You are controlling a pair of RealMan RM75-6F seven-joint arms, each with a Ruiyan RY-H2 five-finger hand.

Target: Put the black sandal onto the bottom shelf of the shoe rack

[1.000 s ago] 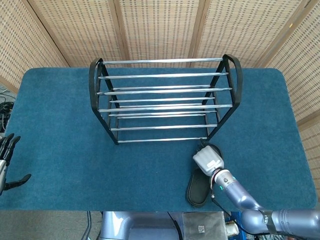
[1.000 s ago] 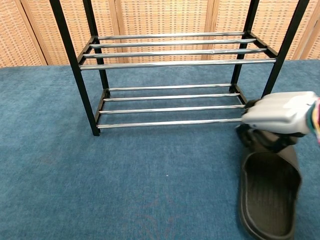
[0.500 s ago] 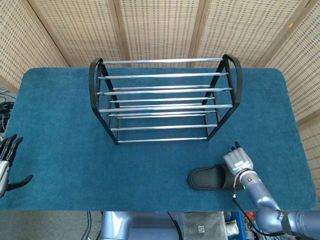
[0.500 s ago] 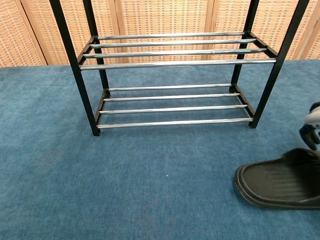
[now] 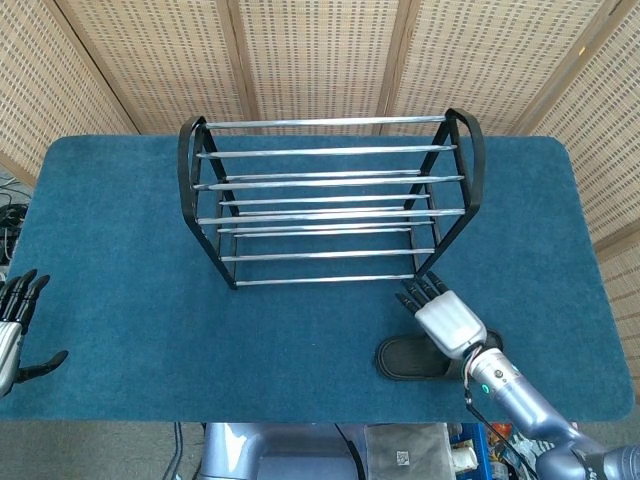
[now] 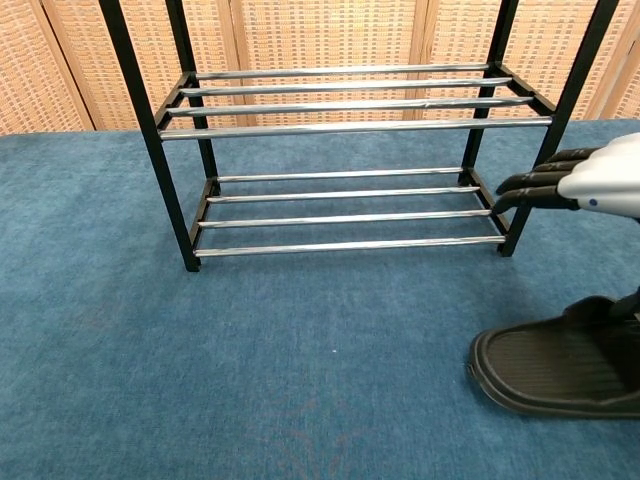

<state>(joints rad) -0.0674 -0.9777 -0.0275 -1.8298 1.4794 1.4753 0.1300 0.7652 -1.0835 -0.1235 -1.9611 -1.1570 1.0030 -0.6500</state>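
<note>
I am holding my right hand (image 5: 449,320) above the black sandal (image 5: 408,358), fingers (image 6: 535,184) stretched out and apart, gripping nothing; in the chest view the palm is hovering clear of the sandal, with a visible gap of blue between them. The fingertips are pointing toward the right front leg of the shoe rack (image 5: 325,196) and are lying just beside it, though I cannot tell whether they are touching it. The sandal is lying flat on the blue table cover (image 5: 130,280), sideways, its toe end pointing to my right, in front of the rack's right end and outside it. The bottom shelf (image 6: 350,210) is showing only its chrome bars. My left hand (image 5: 14,325) is hovering at the far left edge of the table, well apart from all this, fingers spread and holding nothing. Woven screens (image 5: 320,55) are standing behind the table.
</note>
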